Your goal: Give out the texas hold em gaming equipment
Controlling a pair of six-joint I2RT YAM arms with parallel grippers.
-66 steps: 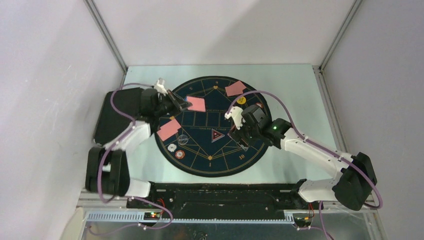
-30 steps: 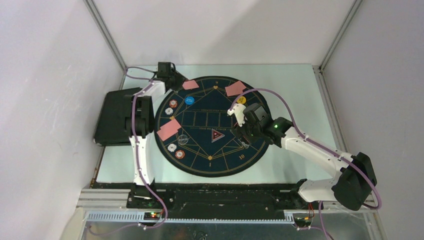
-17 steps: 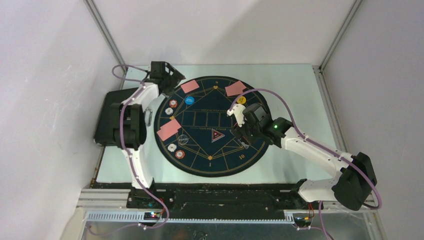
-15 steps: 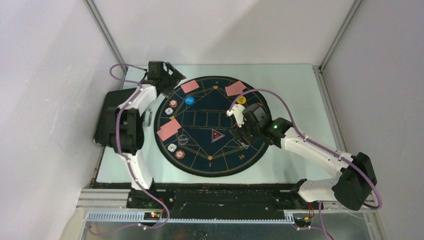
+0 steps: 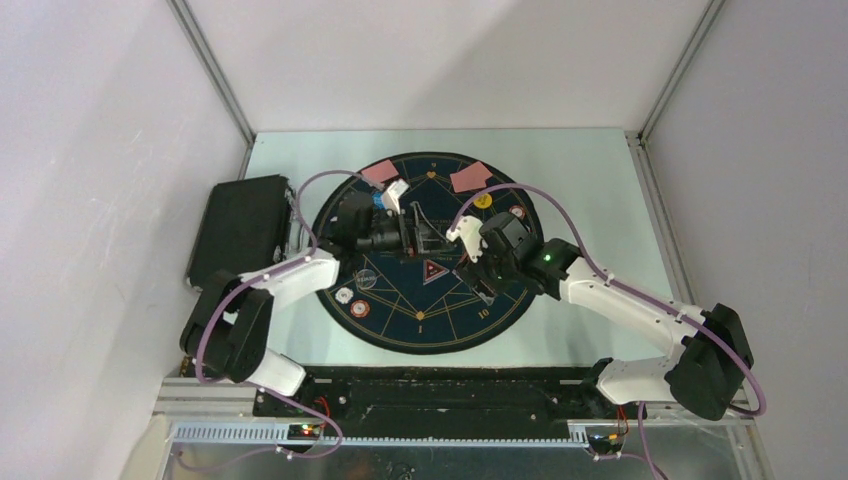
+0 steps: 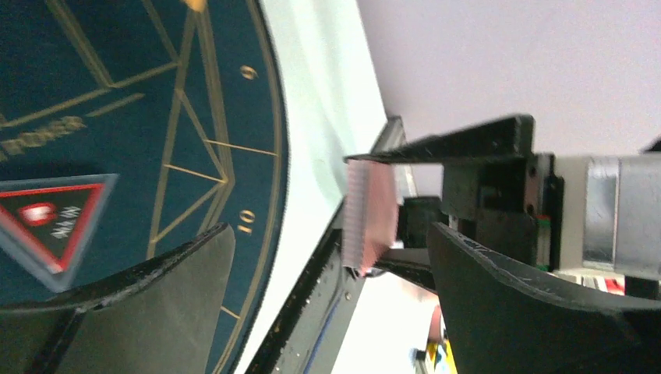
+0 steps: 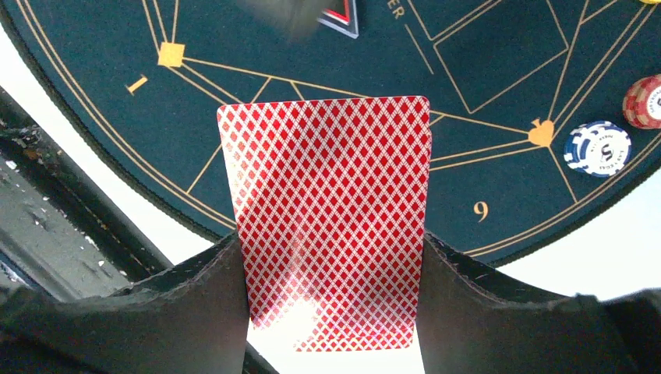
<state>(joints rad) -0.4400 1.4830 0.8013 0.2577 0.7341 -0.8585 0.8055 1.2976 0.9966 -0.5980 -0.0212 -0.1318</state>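
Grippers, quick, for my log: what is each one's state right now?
Left gripper: open, empty.
Right gripper: closed on a stack of red-backed cards.

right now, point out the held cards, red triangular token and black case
cards (image 7: 327, 218): right wrist view, patterned back
red triangular token (image 5: 435, 270): top external view, centre
black case (image 5: 240, 225): top external view, lid centre

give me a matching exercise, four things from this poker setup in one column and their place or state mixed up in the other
Things:
1. left end effector
2. right end effector
3. red triangular token
4. black case

Place or state:
a. off the mat, beside its left edge
b. shut on the playing cards
c. open, holding nothing
d. lying near the middle of the mat

Pairs: 1-c, 2-b, 3-d, 4-a
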